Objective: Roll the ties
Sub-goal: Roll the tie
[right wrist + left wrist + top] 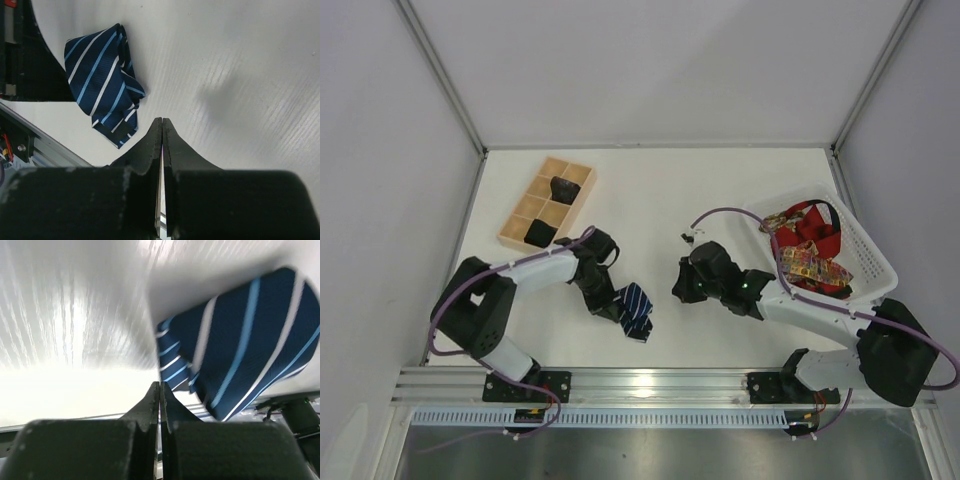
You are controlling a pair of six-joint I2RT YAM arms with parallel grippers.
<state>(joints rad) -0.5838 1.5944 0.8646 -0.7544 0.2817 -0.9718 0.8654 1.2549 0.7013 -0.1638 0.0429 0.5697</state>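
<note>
A navy tie with pale diagonal stripes point(636, 310) lies loosely bunched on the white table near the front edge. It also shows in the left wrist view point(240, 345) and the right wrist view point(100, 80). My left gripper point(609, 303) point(160, 385) sits just left of it, shut with nothing between its fingers. My right gripper point(681, 285) point(162, 121) is a short way to the tie's right, also shut and empty. A red tie point(815, 225) and a gold-patterned tie point(810, 265) lie in the basket. Two dark rolled ties point(563, 188) point(540, 232) sit in tray compartments.
A wooden compartment tray point(510, 238) stands at the back left. A white plastic basket point(870, 250) stands at the right, over my right arm. Metal rails run along the front edge point(640, 385). The left arm's dark body point(30, 60) fills the right wrist view's left side.
</note>
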